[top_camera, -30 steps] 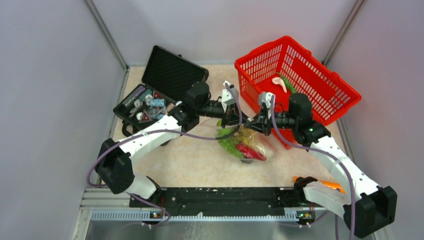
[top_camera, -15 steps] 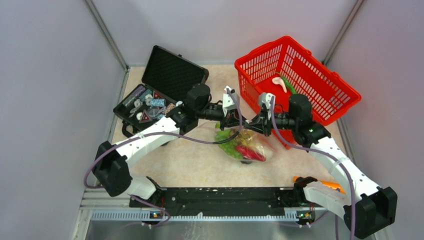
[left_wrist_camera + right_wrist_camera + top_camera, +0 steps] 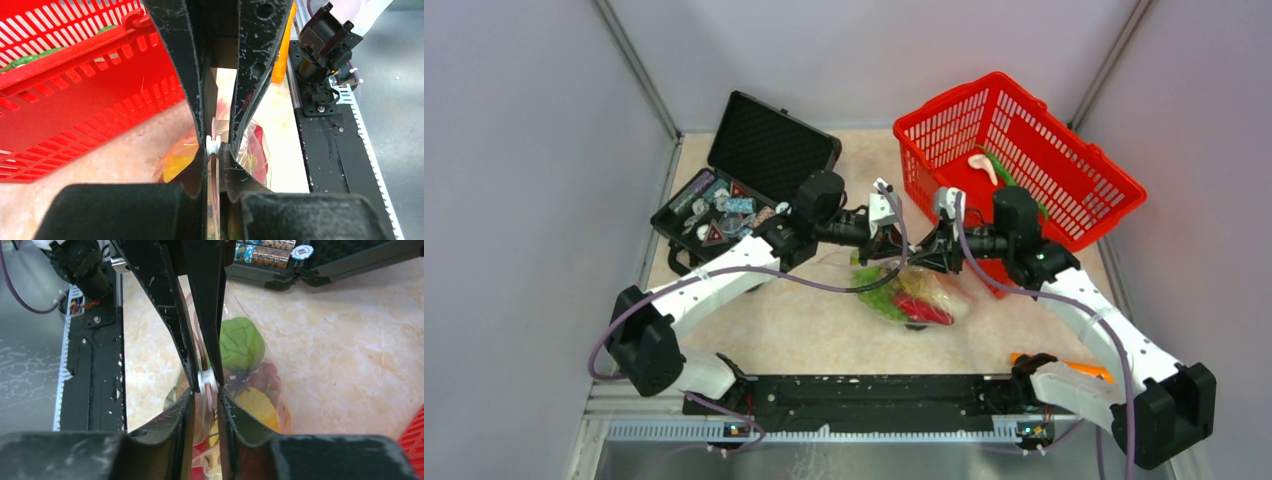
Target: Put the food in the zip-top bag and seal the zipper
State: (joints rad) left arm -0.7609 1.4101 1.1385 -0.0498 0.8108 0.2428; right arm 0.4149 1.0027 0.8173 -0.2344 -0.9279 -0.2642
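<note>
The zip-top bag [image 3: 914,295] lies at the centre of the table [image 3: 804,320], with the food [image 3: 886,297] seen inside it as green, yellow and red pieces. The zipper [image 3: 214,192] is held up along the bag's 12 o'clock edge. The left gripper [image 3: 214,150], reaching in from 9 o'clock, is clamped on the zipper. The right gripper [image 3: 205,390], reaching in from 3 o'clock, meets it tip to tip. Its jaws are seen slightly apart around the strip, and whether the strip is pinched cannot be told.

The sealing step is judged to be in hand. For the next move, one point is to be anchored while the strip is pressed closed along its length.

A red basket [image 3: 1024,150] is set at 1 o'clock of the bag, and a black case [image 3: 744,190] at 10 o'clock.
</note>
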